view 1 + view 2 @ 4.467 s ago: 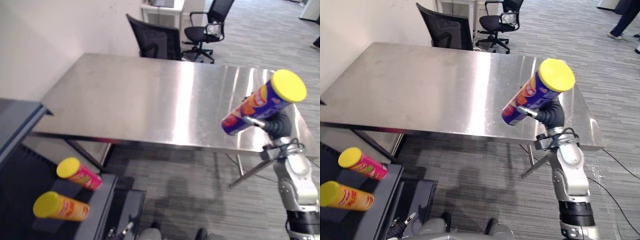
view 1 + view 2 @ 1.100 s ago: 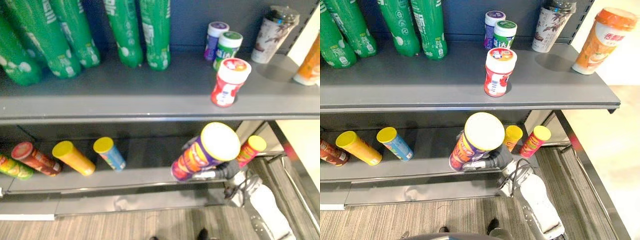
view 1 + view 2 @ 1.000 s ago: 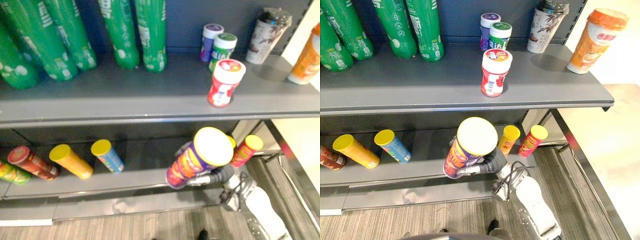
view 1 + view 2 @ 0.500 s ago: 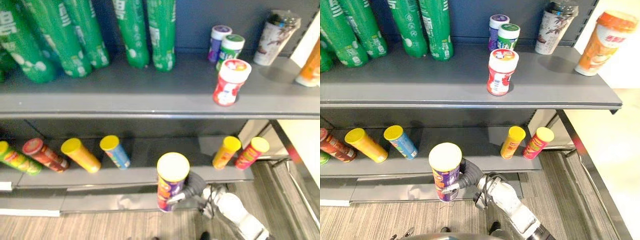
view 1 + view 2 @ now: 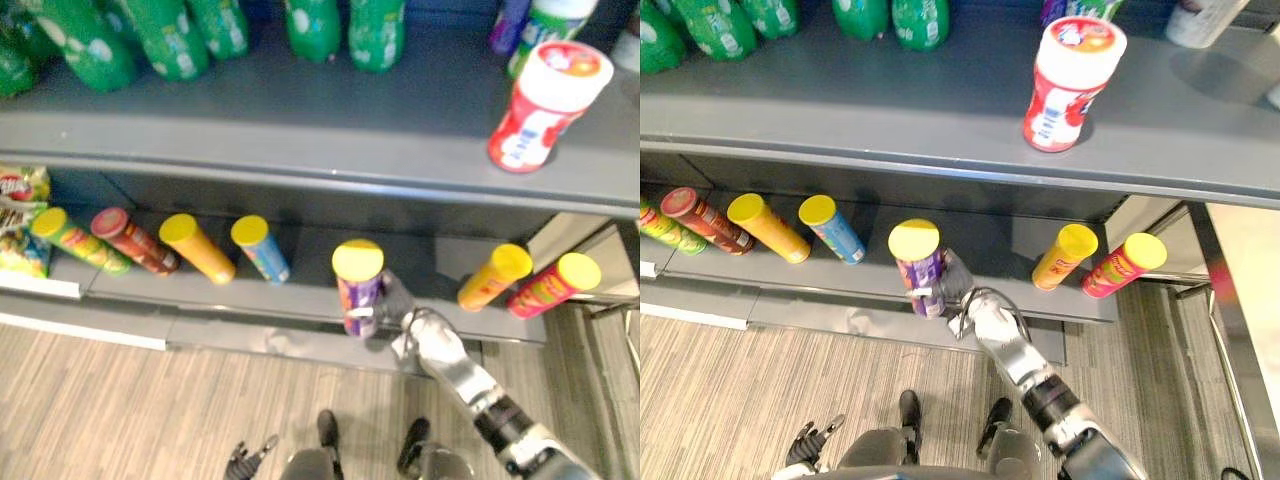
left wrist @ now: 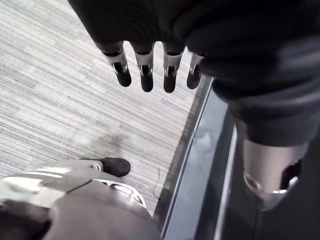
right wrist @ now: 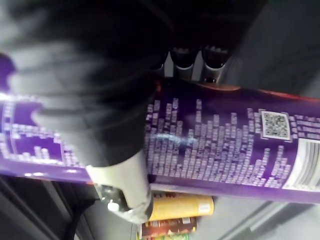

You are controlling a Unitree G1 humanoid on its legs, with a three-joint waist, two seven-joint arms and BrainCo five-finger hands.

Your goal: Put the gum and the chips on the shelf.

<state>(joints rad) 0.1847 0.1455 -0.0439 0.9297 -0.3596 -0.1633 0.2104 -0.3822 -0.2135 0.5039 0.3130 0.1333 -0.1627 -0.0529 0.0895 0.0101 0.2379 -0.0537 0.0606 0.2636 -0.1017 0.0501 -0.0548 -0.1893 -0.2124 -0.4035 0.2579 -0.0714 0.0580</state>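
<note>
My right hand is shut on a purple chips can with a yellow lid. The can stands nearly upright, its base at the front edge of the lower shelf, between a blue can and an orange can. In the right wrist view the thumb and fingers wrap the purple can. A red and white gum jar stands upright on the upper shelf. My left hand hangs open above the floor.
Several chip cans stand on the lower shelf: yellow, red and green-yellow to the left, pink at far right. A snack bag sits at the shelf's left end. Green bottles line the back of the upper shelf.
The camera has tipped lower and closer to the shelves. My right hand has carried the purple can from in front of the lower shelf down to its front edge.
</note>
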